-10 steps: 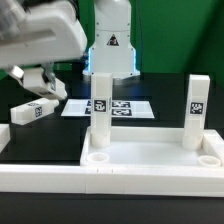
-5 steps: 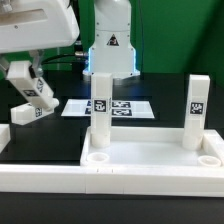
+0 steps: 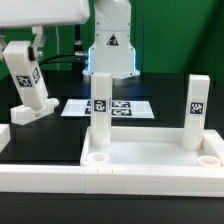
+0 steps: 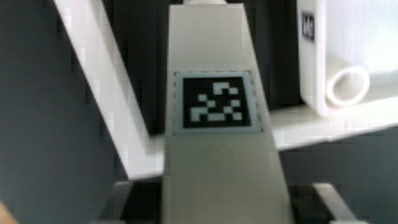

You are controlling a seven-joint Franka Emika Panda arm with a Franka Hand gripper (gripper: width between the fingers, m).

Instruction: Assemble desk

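Observation:
The white desk top point(image 3: 150, 152) lies at the front of the exterior view with two tagged legs standing in its far corners, one point(image 3: 100, 105) on the exterior view's left and one point(image 3: 196, 110) on its right. My gripper point(image 3: 30, 50) is shut on a third tagged leg point(image 3: 30, 85) and holds it nearly upright above the black table, left of the desk top. In the wrist view this leg point(image 4: 217, 110) runs straight out from between my gripper's fingers point(image 4: 222, 205), tag facing the camera. A corner socket of the desk top point(image 4: 347, 85) shows beyond it.
The marker board point(image 3: 125, 107) lies flat behind the desk top. A long white rail point(image 3: 40, 180) runs along the front. Another white piece point(image 3: 3, 112) shows at the far left edge. The robot base point(image 3: 112, 50) stands at the back.
The leg was already held aslant in my gripper on the exterior view's left. It has been lifted and swung up to nearly upright in my gripper.

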